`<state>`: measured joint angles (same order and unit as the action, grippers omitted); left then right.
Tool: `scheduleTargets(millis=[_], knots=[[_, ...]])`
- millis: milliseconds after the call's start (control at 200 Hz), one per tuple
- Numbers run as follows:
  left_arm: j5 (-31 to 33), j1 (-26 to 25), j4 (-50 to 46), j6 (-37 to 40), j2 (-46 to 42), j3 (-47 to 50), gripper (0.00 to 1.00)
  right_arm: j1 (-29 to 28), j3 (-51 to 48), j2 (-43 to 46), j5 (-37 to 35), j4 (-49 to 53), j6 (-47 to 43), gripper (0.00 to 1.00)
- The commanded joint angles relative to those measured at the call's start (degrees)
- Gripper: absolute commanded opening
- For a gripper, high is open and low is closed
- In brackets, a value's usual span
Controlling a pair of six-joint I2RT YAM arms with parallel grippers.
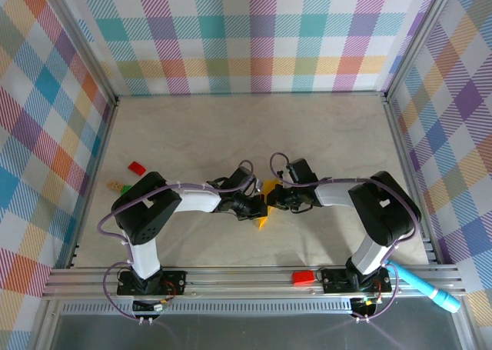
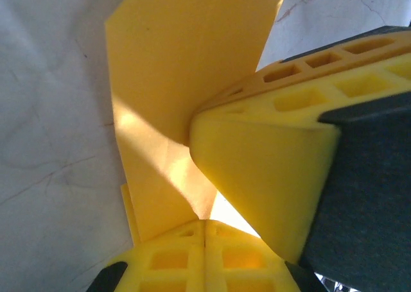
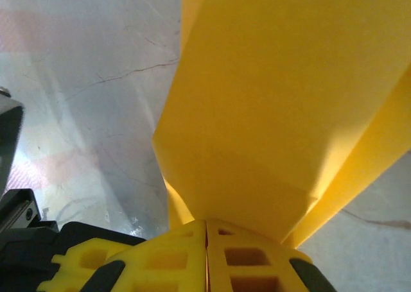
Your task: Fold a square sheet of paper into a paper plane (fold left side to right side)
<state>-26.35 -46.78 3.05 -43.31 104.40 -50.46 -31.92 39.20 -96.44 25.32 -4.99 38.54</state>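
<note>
The yellow-orange square sheet of paper (image 1: 263, 221) is folded into layers and held just above the middle of the table. Only a pointed tip of it toward the near edge and a wider part between the two grippers show from above, so I cannot tell whether it has the paper plane shape. My left gripper (image 1: 257, 206) is shut on the paper (image 2: 173, 80), which rises from its closed fingertips (image 2: 186, 240). My right gripper (image 1: 276, 201) is shut on the same paper (image 3: 276, 99) from the opposite side. Its yellow finger (image 2: 263, 170) shows close by in the left wrist view.
A red block (image 1: 137, 167) and small tan and green pieces (image 1: 117, 186) lie at the left. Another red block (image 1: 303, 278) sits on the front rail (image 1: 231, 277). A light blue pen-like cylinder (image 1: 427, 287) lies at the near right. Checkered walls (image 1: 246, 35) enclose the table.
</note>
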Motion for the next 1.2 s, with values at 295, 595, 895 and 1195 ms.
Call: scheduleTargets(millis=[295,595,895,1195], knots=[[5.47,-0.39,-12.28,-0.28,1.84,1.91,0.0,1.29,-2.12,-1.48,-3.78,-1.68,-4.4,0.09],[5.69,-0.37,-12.31,-0.42,1.83,2.45,0.0,5.04,-0.02,-2.18,-3.54,-1.07,-7.29,0.1],[5.6,-0.34,-11.86,-0.77,1.93,2.91,0.0,8.6,3.6,-4.59,-3.43,0.55,-9.96,0.1],[5.75,-0.41,-11.49,-1.03,1.5,3.44,0.0,11.59,6.77,-7.07,-3.44,0.95,-11.16,0.1]])
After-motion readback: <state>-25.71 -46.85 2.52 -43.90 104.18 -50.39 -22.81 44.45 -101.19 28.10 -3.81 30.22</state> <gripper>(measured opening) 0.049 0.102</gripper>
